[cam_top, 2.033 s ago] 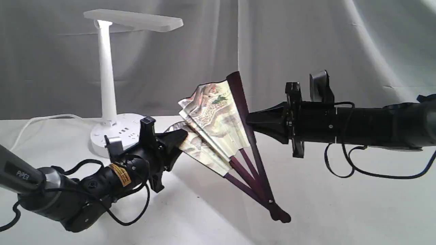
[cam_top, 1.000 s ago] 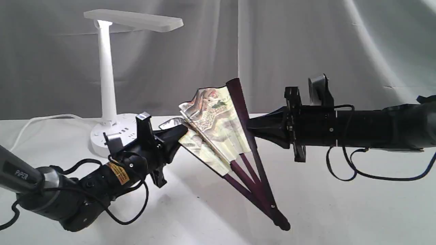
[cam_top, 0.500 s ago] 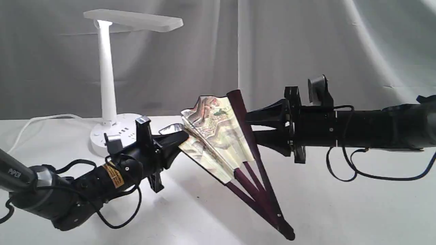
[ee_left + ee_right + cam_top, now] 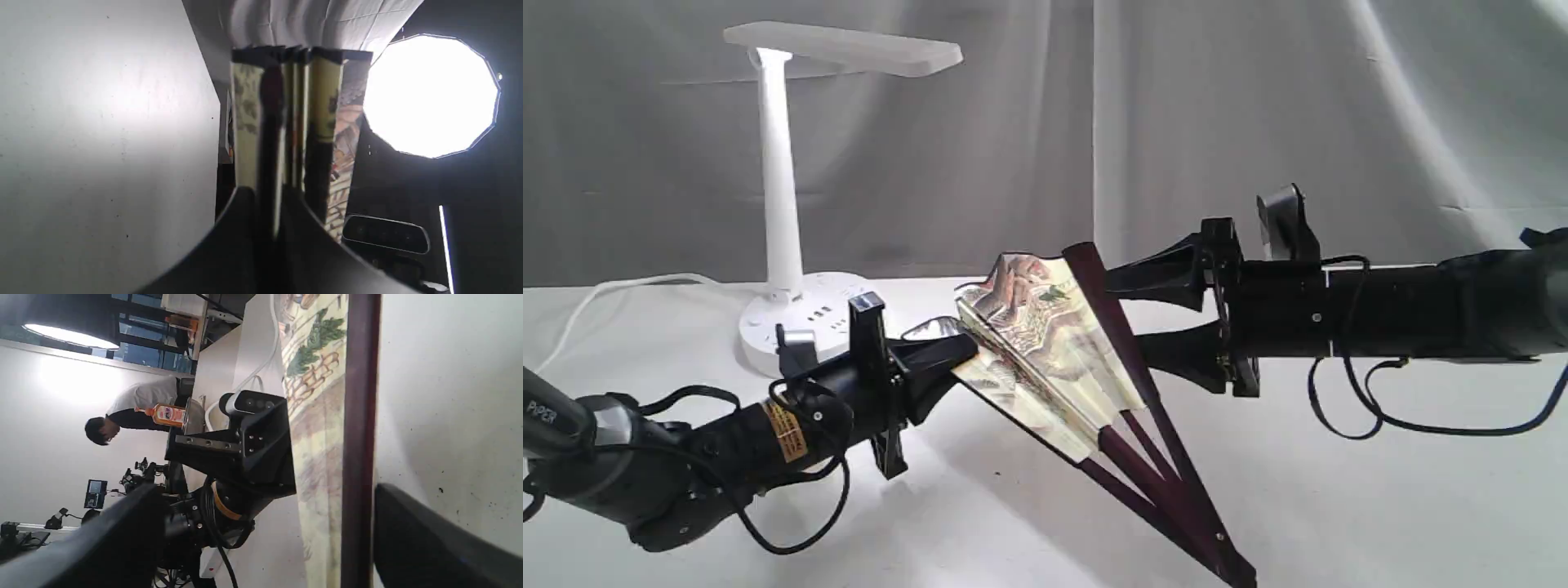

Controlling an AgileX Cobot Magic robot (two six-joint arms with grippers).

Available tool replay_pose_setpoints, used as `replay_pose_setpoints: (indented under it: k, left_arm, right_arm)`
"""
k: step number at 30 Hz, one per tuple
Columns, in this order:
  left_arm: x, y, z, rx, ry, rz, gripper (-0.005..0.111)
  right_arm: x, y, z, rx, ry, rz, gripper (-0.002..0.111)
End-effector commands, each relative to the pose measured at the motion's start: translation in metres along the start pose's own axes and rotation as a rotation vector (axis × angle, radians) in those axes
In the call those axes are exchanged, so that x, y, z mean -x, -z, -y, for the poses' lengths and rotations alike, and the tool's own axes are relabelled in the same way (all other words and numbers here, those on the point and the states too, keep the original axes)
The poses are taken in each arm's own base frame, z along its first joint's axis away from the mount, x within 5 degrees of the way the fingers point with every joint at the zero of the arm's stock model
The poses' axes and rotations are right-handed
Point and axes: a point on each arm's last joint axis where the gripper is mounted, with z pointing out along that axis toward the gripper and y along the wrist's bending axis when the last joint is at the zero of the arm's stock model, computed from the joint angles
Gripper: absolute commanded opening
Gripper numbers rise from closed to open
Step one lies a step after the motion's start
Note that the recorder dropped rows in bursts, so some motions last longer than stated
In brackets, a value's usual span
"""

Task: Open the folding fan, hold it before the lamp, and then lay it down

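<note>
the half-spread folding fan (image 4: 1045,343) is clamped at its leaf edge by the left tool (image 4: 962,348); the right tool (image 4: 1125,315) is parted around its maroon guard (image 4: 357,396).

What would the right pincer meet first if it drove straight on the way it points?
The folding fan: its maroon guard stands between the jaws of the open right pincer, so going straight on, the pincer's palm would likely hit that guard first. Depth is hard to judge.

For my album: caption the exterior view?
The left gripper pinches a half-open folding fan, the right gripper open around its guard, lamp behind.
</note>
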Motion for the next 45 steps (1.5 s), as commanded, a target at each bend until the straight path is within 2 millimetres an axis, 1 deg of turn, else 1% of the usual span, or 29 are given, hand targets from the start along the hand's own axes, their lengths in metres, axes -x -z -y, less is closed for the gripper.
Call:
replay_pose_setpoints:
  k: [1,7,11,18,24,26,35,42,45]
  left_arm:
    - [0.000,0.000,0.011,-0.013,-0.019,-0.015,0.000]
    - [0.001,0.002,0.030,-0.041,-0.059,-0.023,0.000]
    - [0.001,0.002,0.037,-0.051,-0.054,-0.023,0.000]
    - [-0.004,0.002,0.042,-0.039,-0.080,-0.080,0.000]
    - [-0.008,0.003,0.055,-0.042,-0.108,-0.124,0.000]
    - [-0.012,0.002,0.059,-0.041,-0.120,-0.145,0.000]
    - [-0.028,-0.007,0.058,-0.035,-0.103,-0.201,0.000]
    - [-0.035,-0.011,0.058,-0.031,-0.104,-0.228,0.000]
    - [-0.040,-0.012,0.060,-0.025,-0.121,-0.258,0.000]
  right_arm:
    - [0.008,0.012,-0.001,0.001,0.018,0.041,0.070]
    - [0.014,0.036,0.008,-0.026,0.012,0.050,0.070]
    - [0.015,0.040,0.009,-0.029,0.012,0.056,0.070]
    - [0.015,0.040,0.013,-0.068,0.019,0.057,0.070]
    - [0.012,0.039,0.009,-0.028,0.003,0.030,0.070]
    - [0.011,0.036,0.008,-0.022,0.004,0.021,0.070]
    - [0.005,0.022,0.003,-0.014,0.013,-0.017,0.070]
    - [0.005,0.022,0.003,-0.013,0.011,-0.018,0.069]
    - [0.005,0.022,0.003,-0.013,0.011,-0.018,0.065]
